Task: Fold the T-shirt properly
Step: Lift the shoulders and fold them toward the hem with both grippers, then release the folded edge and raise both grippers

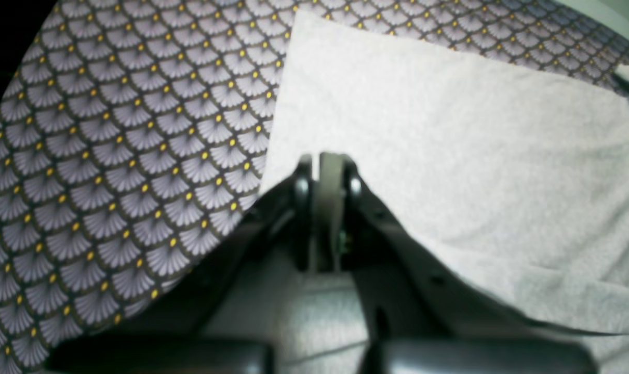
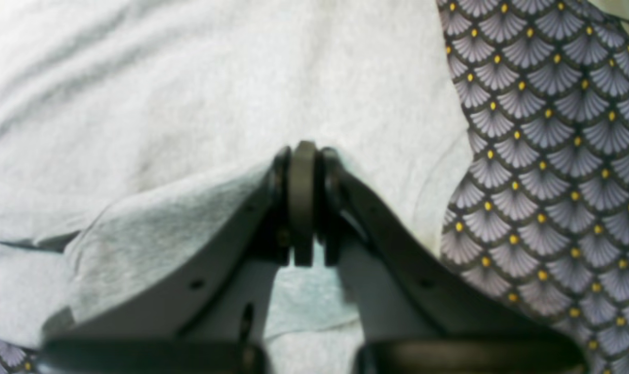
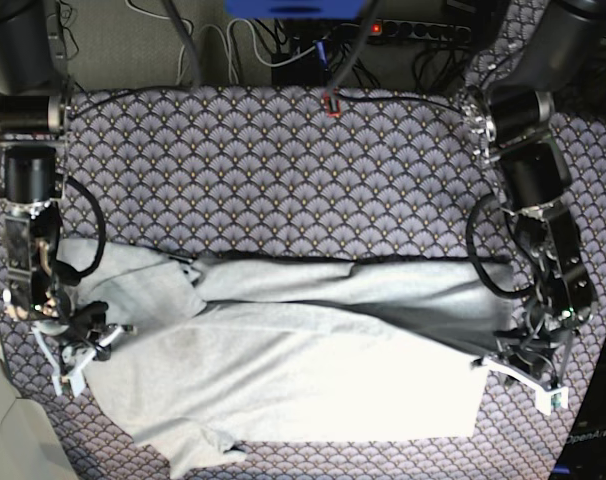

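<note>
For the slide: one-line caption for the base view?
Both grippers, left and right, pinch opposite ends of the grey T-shirt mid-fold on the patterned cloth.

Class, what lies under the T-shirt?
The patterned cloth shows around the T-shirt and runs beneath its edges. What lies under the shirt's middle is covered, so it cannot be seen.

A fan-scale patterned cloth [image 3: 283, 150] covers the table. On it lies one thing — the grey T-shirt [image 3: 303, 370], spread across its near half.
</note>
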{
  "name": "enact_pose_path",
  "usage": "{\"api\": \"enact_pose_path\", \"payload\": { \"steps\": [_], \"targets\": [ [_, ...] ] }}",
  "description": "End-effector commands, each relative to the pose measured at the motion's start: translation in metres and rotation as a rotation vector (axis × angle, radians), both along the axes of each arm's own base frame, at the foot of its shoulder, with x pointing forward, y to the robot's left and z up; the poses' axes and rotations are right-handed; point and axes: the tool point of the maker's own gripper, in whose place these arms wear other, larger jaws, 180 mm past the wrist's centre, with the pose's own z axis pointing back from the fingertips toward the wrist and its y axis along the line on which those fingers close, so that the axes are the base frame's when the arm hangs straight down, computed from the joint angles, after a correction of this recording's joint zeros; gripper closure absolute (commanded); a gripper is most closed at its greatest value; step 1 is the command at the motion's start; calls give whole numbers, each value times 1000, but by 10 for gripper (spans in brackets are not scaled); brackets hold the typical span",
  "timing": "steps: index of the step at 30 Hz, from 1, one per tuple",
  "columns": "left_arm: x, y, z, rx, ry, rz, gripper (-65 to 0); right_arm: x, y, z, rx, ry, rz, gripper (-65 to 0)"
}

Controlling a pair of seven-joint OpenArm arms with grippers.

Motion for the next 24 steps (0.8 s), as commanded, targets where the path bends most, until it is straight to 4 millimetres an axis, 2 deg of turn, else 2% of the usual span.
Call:
{"api": "enact_pose_path", "payload": {
  "steps": [1, 6, 9, 11, 20, 24],
  "targets": [
    [11, 4, 27, 14, -76, 2, -6, 15, -10, 27, -8, -68, -11, 0],
    [10, 6, 21, 11, -59, 4, -6, 17, -13, 25, 1, -83, -20, 0],
    [7, 20, 13, 18, -33, 18, -6, 18, -13, 25, 0, -86, -21, 0],
    [6, 21, 7, 10, -20, 20, -6, 18, -13, 26, -1, -85, -20, 0],
    [10, 24, 14, 18, -62, 28, -9, 18, -13, 26, -1, -84, -20, 0],
    [17, 23, 25, 16, -79, 25, -16, 18, -14, 26, -2, -82, -21, 0]
  ]
}}
